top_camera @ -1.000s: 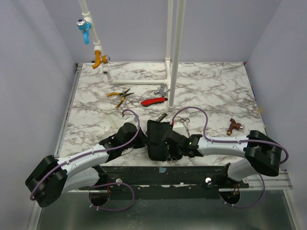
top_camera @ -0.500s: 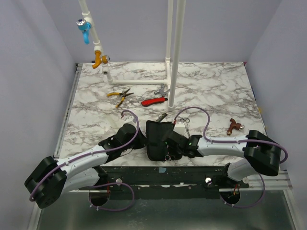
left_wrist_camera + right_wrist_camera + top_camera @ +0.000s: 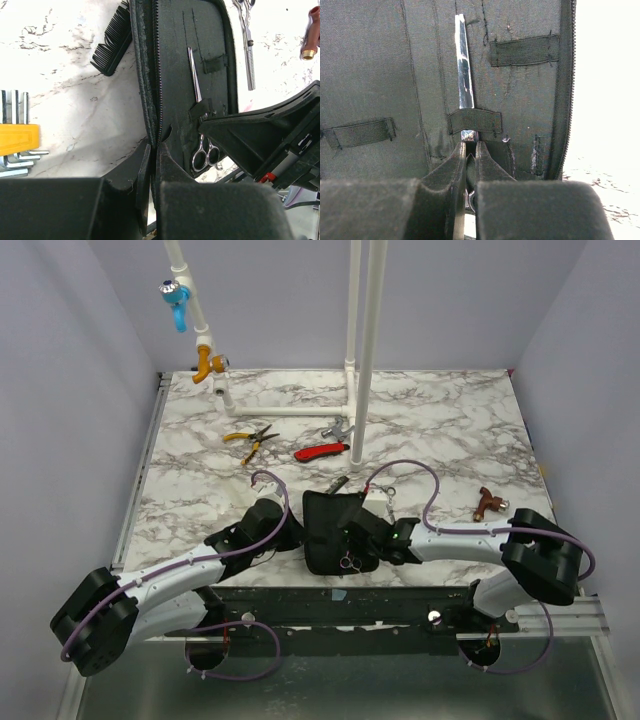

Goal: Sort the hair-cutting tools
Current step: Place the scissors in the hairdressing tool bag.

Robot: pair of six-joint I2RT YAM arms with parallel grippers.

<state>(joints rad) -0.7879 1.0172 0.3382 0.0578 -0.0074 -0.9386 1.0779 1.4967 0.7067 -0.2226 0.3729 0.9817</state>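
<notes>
Right end effector point(image 3: 470, 148) is pressed almost together, pinching the small silver scissors point(image 3: 464, 75) right around the pivot. The blades poke out ahead of its fingertips and are threaded under an elastic loop point(image 3: 474, 121) sewn into the lining of the open black case point(image 3: 370, 75). So that pair is in the case, tips pointing away from the end effector and finger rings back behind its fingers.

Left end effector point(image 3: 152, 162) sits off to the side of the right one. It's clamped on the case's zippered edge, holding that edge up off the counter point(image 3: 65, 100).

Looks like the step in hand is seating the scissors in their slot. To do it well, the push should run straight along the blade line so nothing skews or snags under the loop. The blades should lie flat on the lining, and the release should wait until the pivot is snug against the loop. The left grip needs to hold that edge firm so the case doesn't scoot.

Further out, past the left end effector, a black comb point(image 3: 114, 40) lies just beside the case's edge on one side. A second pair of shears point(image 3: 247, 45) lies on the other side. Both are on the counter, not packed yet.
</notes>
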